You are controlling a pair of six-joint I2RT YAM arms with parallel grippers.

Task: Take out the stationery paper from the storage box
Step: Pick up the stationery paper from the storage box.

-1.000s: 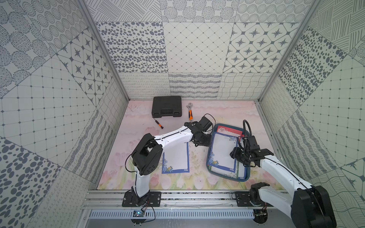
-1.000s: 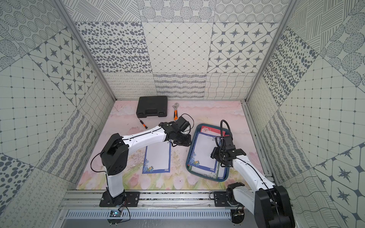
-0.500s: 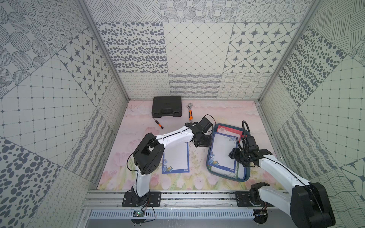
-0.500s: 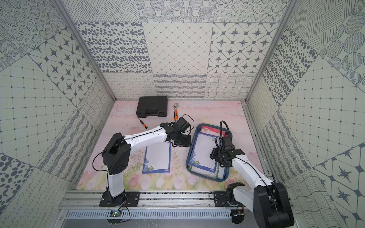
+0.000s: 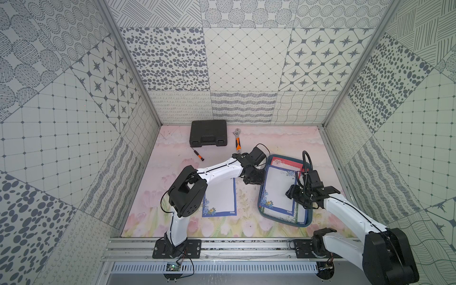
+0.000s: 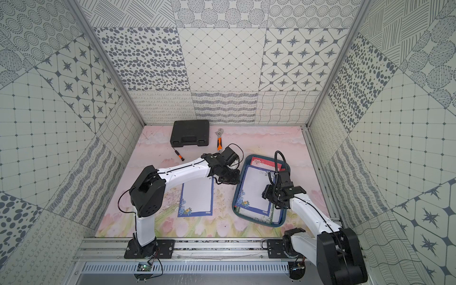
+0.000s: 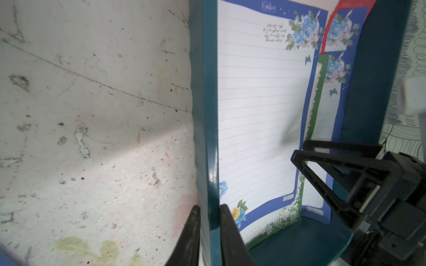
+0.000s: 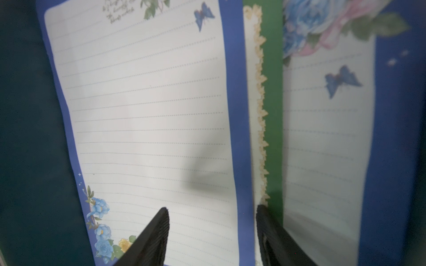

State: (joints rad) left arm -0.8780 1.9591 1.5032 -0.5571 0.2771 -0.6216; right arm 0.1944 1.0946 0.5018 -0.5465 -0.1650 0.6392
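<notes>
Two jobs here: left gripper (image 7: 210, 207) pinches one long wall of the storage box (image 7: 204, 92); right gripper (image 8: 212, 230), open and empty, should lift only the top stationery paper (image 8: 147, 103) by its edge.

White arm links (image 5: 219, 170), black joint housings (image 5: 187, 195), looping black cables (image 5: 305, 151), ribbed black end effector fingers (image 8: 152, 239)
</notes>
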